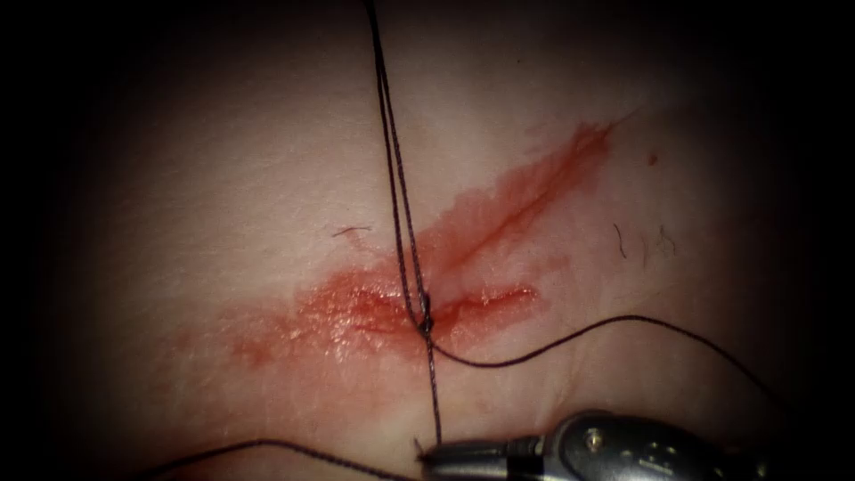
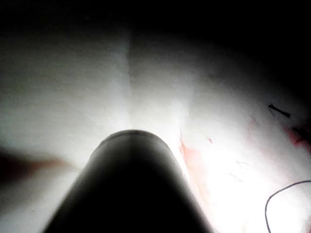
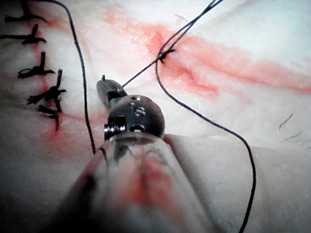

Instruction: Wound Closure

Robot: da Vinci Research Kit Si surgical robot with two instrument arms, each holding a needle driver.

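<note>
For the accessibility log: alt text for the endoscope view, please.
The right arm's pincer, shut on the thread, holds it taut up to a knot on the cut in the tissue; two strands run on upward.

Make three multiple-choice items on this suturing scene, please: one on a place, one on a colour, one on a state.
1. Where is the knot?
A. on the cut
B. far left of the cut
C. on the tool's shaft

2. What colour is the thread?
A. white
B. dark
C. green

3. What does the right gripper hold?
A. the needle
B. the tissue
C. the thread

Answers:
1 A: it sits in the red fluid along the cut.
2 B: it looks near black against the pale tissue.
3 C: a taut strand runs from the knot into its closed tip.
</note>
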